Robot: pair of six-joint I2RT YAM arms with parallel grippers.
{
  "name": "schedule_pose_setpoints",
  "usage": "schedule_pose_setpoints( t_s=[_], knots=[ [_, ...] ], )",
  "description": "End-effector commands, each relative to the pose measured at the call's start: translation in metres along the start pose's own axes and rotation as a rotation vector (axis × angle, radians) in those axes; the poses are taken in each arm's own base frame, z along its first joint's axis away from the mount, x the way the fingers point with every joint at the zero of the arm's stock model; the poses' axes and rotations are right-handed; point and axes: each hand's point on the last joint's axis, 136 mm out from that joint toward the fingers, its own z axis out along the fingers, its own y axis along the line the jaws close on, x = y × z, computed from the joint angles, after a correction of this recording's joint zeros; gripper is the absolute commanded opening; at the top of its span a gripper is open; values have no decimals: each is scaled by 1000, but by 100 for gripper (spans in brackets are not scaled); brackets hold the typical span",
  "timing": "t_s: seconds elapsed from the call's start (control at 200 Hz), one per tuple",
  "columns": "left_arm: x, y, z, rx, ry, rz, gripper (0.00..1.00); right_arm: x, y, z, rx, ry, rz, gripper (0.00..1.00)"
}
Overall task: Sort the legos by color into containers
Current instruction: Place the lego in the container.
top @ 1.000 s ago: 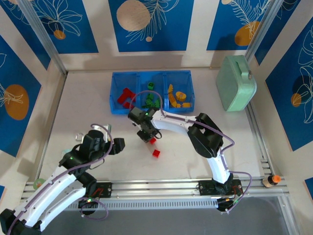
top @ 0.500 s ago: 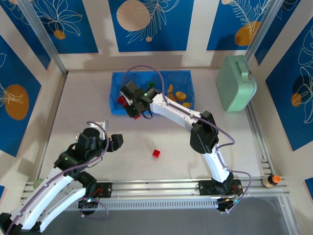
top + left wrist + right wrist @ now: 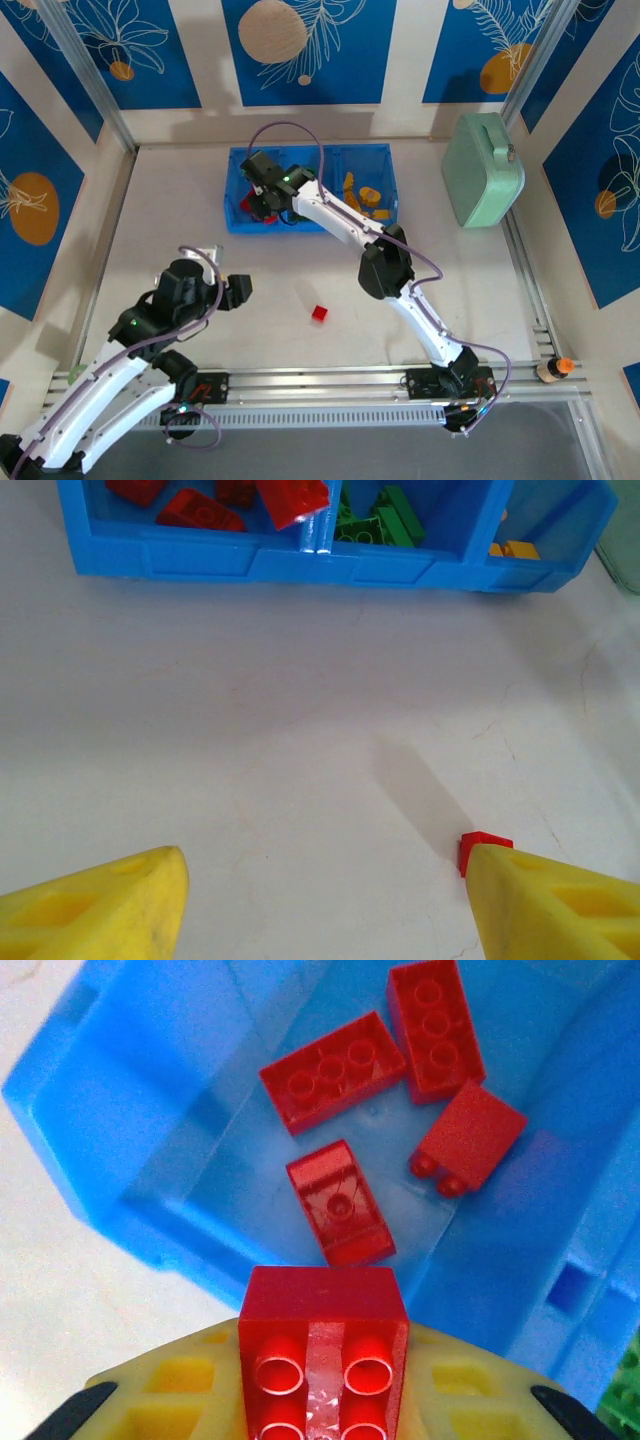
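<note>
Carried from the desk (image 3: 170, 210), a red brick (image 3: 322, 1310) is held clamped in the right claw (image 3: 260, 200) over the tray's (image 3: 236, 224) red compartment, unreleased, while a loose brick (image 3: 319, 313) is left near the open left claw (image 3: 325, 905).

Two white-and-black robot arms (left arm (image 3: 100, 385), right arm (image 3: 425, 322)), one translucent blue rectangular plastic tray (image 3: 350, 150), one mint-green rounded case (image 3: 483, 168), and small studded plastic bricks in three colours.
The tray has three compartments. Six red bricks can be counted: four lying red bricks (image 3: 333, 1085) in the left compartment, one gripped red brick (image 3: 322, 1310) and one loose red brick (image 3: 320, 314) on the tabletop (image 3: 180, 210). There are several green bricks (image 3: 380, 515) and several yellow-orange bricks (image 3: 365, 197), too bunched together to count exactly.
</note>
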Motion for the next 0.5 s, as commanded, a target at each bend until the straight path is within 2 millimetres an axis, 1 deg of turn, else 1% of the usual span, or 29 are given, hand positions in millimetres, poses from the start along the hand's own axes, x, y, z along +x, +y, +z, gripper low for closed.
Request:
schedule_pose_setpoints(
  t_s=[0.0, 0.16, 0.215, 0.27, 0.285, 0.305, 0.36, 0.38, 0.425, 0.495],
  knots=[
    [2, -7, -6, 38, 9, 5, 73, -22, -4, -5, -20, -65, 31, 25],
    [6, -9, -5, 44, 35, 8, 73, -42, -3, -3, -37, -137, 39, 28],
    [5, -10, -6, 46, 36, 14, 73, -50, -6, -2, -23, -169, 38, 29],
    [4, -10, -7, 39, 36, 25, 73, -58, -7, -4, -18, -199, 40, 32],
    [5, -10, -6, 33, 40, 30, 73, -61, -7, -5, -22, -208, 42, 34],
    [5, -8, -6, 22, 45, 39, 73, -64, -6, -7, -27, -218, 42, 41],
    [8, -6, -5, -8, 74, 71, 73, -71, -6, -15, -28, -240, 47, 71],
    [9, -6, -5, -16, 83, 78, 73, -72, -8, -19, -19, -245, 52, 77],
    [11, -8, -2, -22, 106, 90, 73, -75, -12, -28, 7, -255, 64, 82],
    [14, -14, 4, -16, 133, 114, 73, -74, -17, -45, 27, -252, 83, 83]
  ],
)
